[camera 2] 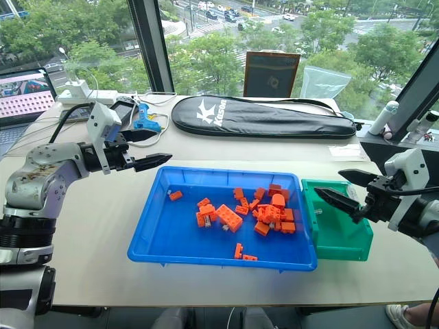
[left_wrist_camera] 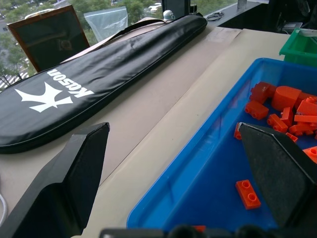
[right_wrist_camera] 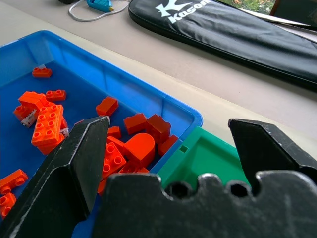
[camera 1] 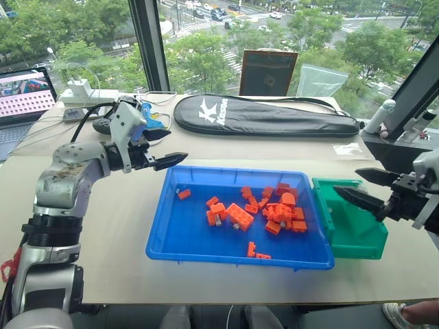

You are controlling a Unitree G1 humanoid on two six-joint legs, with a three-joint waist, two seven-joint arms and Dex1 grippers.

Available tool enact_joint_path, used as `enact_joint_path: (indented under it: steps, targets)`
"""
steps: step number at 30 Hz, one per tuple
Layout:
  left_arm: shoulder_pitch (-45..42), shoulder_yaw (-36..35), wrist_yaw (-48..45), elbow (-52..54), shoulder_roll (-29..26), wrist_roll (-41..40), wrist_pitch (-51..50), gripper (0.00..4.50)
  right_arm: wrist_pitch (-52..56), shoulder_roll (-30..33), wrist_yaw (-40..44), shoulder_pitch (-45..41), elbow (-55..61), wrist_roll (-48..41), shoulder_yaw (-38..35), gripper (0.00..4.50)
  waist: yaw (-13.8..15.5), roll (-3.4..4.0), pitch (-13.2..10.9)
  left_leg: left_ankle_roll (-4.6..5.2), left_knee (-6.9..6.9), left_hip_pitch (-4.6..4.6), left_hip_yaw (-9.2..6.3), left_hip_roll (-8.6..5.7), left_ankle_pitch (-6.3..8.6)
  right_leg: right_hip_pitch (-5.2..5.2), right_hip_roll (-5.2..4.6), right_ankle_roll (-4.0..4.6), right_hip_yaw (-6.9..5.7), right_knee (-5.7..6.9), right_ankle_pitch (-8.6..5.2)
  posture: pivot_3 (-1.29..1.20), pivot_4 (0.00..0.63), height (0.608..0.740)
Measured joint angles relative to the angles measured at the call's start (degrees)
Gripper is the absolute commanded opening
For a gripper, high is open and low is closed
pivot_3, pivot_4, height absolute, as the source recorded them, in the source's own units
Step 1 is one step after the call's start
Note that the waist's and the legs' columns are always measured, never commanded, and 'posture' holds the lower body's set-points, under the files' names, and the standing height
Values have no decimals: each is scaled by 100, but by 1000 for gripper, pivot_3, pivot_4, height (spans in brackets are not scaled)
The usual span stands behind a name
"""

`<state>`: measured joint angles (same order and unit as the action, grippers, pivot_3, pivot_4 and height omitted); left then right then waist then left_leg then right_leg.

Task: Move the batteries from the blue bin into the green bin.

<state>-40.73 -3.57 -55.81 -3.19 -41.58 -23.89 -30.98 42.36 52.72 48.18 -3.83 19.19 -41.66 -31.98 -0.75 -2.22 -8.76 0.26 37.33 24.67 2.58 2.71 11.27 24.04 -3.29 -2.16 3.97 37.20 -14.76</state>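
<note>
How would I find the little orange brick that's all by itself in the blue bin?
Start at the blue bin on the table. Most orange bricks crowd toward its green-bin end. The lone brick lies apart near the opposite far corner, touching no others.

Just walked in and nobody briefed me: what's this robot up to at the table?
It is sorting batteries out of a blue bin into a green bin beside it. Right now neither gripper holds anything: the left gripper hangs open over the blue bin's far left corner, the right gripper open above the green bin. Orange bricks fill the blue bin.
</note>
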Motion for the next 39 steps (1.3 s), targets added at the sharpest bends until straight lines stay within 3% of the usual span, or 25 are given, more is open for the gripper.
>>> enact_joint_path:
  steps: [6, 10, 14, 18, 24, 34, 35, 39]
  targets:
    - [-669, 2, -882, -242, 17, -730, -629, 4500, 184, 283, -66, 38, 269, 2, 64, 4477, 14, 0, 0, 0, 20, 8, -5, -1, 0, 1, 0, -3, -4, 7, 1, 0, 150, 733]
    - [-571, 490, -1822, 164, -543, -782, -842, 4500, 272, 840, -37, -533, 440, 169, 845, 4477, -115, 3, 2, 2, 22, -7, 1, 4, 2, -8, 5, -4, 5, 6, 2, 0, 150, 733]
    - [-197, 1032, -2464, 525, -850, -762, -919, 4500, 687, 817, -171, -1563, 533, 121, 1826, 4477, -154, -2, -4, 2, 41, 8, -6, 9, 1, 11, 10, 1, 3, 36, 0, 0, 150, 733]
    - [-145, 1078, -2587, 918, -1079, -734, -889, 4500, 904, 778, 13, -2356, 765, 387, 3146, 4477, -149, -3, -5, 2, 46, 6, -6, 9, 1, 10, 9, 2, 3, 39, -1, 0, 150, 733]
    - [82, 1052, -2498, 1151, -1105, -697, -896, 4500, 786, 755, 412, -2562, 53, 1366, 4583, 4477, -16, -4, -5, 2, 56, 18, 3, 3, 1, 19, 1, 1, 5, 39, -1, 0, 150, 733]
    - [259, 935, -2288, 1384, -1112, -731, -914, 4500, 263, 278, 880, -3068, -1070, 2468, 5308, 4477, -18, -4, -5, 2, 56, 19, 1, 7, 1, 24, 8, 2, 4, 48, -1, 0, 150, 733]
    - [276, 931, -2255, 1391, -1110, -733, -914, 4500, 232, 211, 908, -3088, -1143, 2531, 5326, 3976, -11, -4, -5, 2, 56, 19, -1, 7, 1, 23, 8, 1, 3, 49, -1, 0, 150, 733]
    - [317, 912, -2184, 1436, -1110, -733, -910, 4500, 159, 96, 1012, -3094, -1265, 2726, 5365, 2753, -2, -4, -5, 2, 56, 19, -1, 7, 1, 23, 7, 1, 3, 48, -1, 0, 150, 733]
